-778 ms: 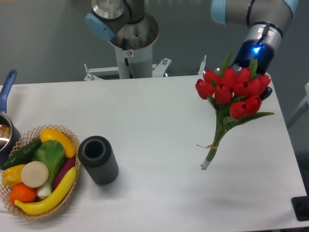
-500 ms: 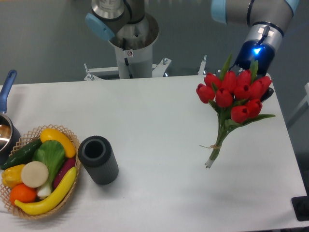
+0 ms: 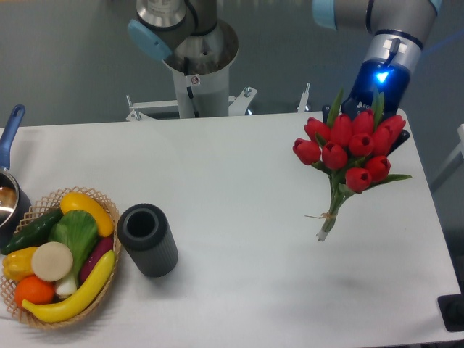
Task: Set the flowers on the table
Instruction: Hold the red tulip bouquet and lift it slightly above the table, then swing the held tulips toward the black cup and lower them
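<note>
While the gripper [image 3: 371, 109], its jaws hidden behind the blooms, carries the flowers [image 3: 350, 152] above the table [image 3: 239, 181], far right of the vase [image 3: 148, 239], its height barely changes.

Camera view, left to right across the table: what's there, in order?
Pot with a blue handle at the left edge → basket of vegetables → dark ribbed cylinder vase → bunch of red tulips, hanging from the hand with its stem ends above the white table.
</note>
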